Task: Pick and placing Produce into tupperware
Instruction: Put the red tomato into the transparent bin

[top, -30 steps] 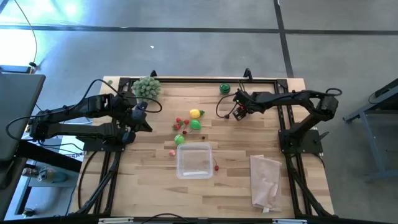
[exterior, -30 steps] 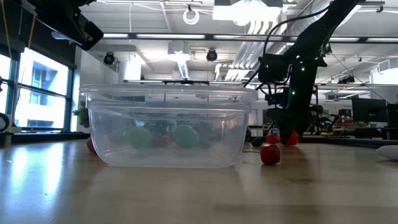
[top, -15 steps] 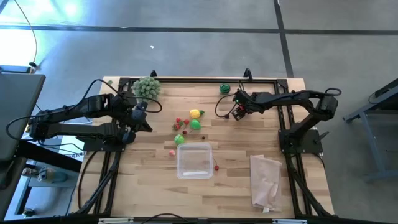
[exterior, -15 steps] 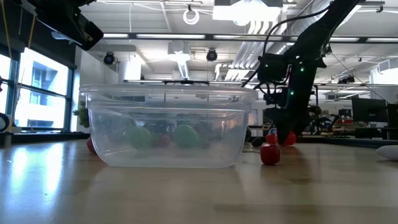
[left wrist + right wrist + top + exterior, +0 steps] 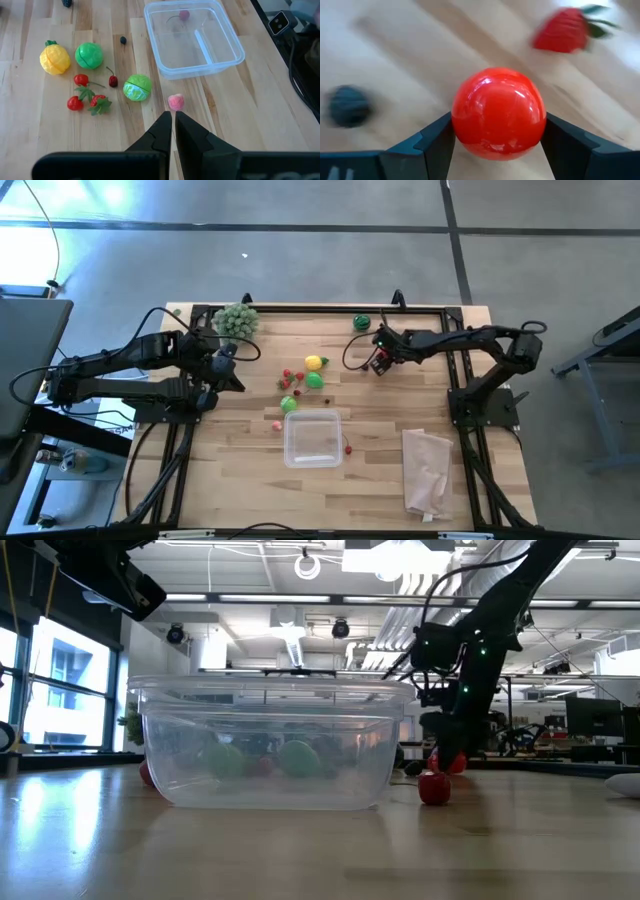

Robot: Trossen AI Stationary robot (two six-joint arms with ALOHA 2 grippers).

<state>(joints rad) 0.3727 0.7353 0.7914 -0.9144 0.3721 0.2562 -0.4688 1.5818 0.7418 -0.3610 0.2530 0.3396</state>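
Observation:
The clear tupperware stands near the table's middle and holds no produce in the high view. Loose produce lies beyond it: a yellow fruit, green balls, small red pieces and a pink piece. A red piece rests beside the tupperware's right wall. The striped green ball sits at the far edge. My right gripper is shut on a red ball, right of the cluster. My left gripper hovers shut, left of the cluster. My right gripper pinches the red ball at its widest part, one finger on each side. The fingers slant down from the table's right. The ball sits low over the wood; whether it is clear of it I cannot tell.
A grey-green bushy ball rests at the far left corner. A pale pinkish bag lies near the right front edge. A strawberry and a small dark berry lie just past the held ball. Bare wood shows in front of the tupperware.
My right gripper has moved a little toward the table's left, carrying the red ball with it and staying shut on it. The left arm and the other produce have kept still.

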